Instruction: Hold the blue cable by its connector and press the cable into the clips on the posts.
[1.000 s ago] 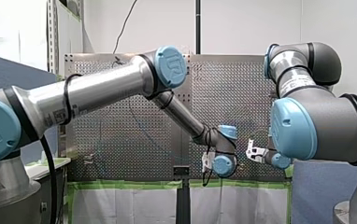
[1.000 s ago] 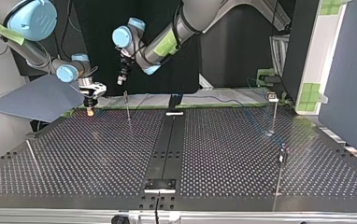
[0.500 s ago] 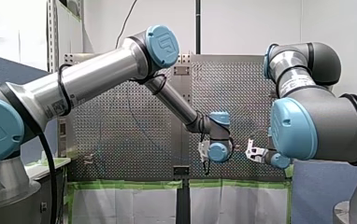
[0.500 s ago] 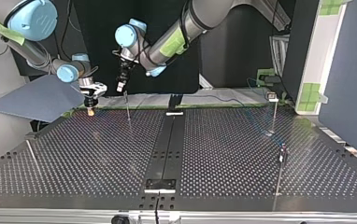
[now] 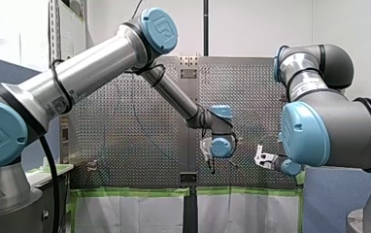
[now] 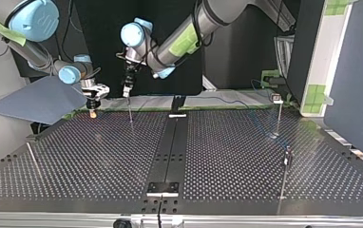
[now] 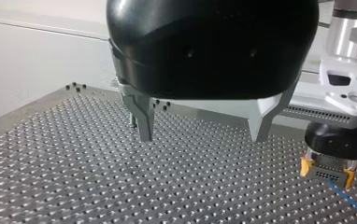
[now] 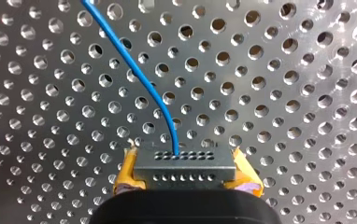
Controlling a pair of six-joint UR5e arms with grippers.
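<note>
Right claw [image 8: 184,163]: closed on the grey connector [image 8: 184,170], with the yellow pads [image 8: 129,173] pinching its two ends. The blue cable [image 8: 134,70] leaves the connector's forward face and curves away ahead of the claw, over the perforated counter [image 6: 227,156].

In the top view we find this claw at the far left of the counter, pointing down, its yellow tip low over the far edge.

Left claw [image 7: 202,138]: open. The metal fingers [image 7: 144,116] stand well apart with nothing between them, only bare counter beneath. In its wrist view the right claw shows off to one side, holding the connector, with a short run of cable trailing out below it.

In the top view the left claw hangs just right of the right claw, pointing down. It is in line with the top of a thin post [image 6: 130,110], and we cannot tell whether they touch.

A second post [image 6: 279,116] stands at the far right with a clip [image 6: 277,99] on top. A third post [image 6: 284,173] stands nearer us on the same side. From this view we cannot trace the cable into any clip.
</note>
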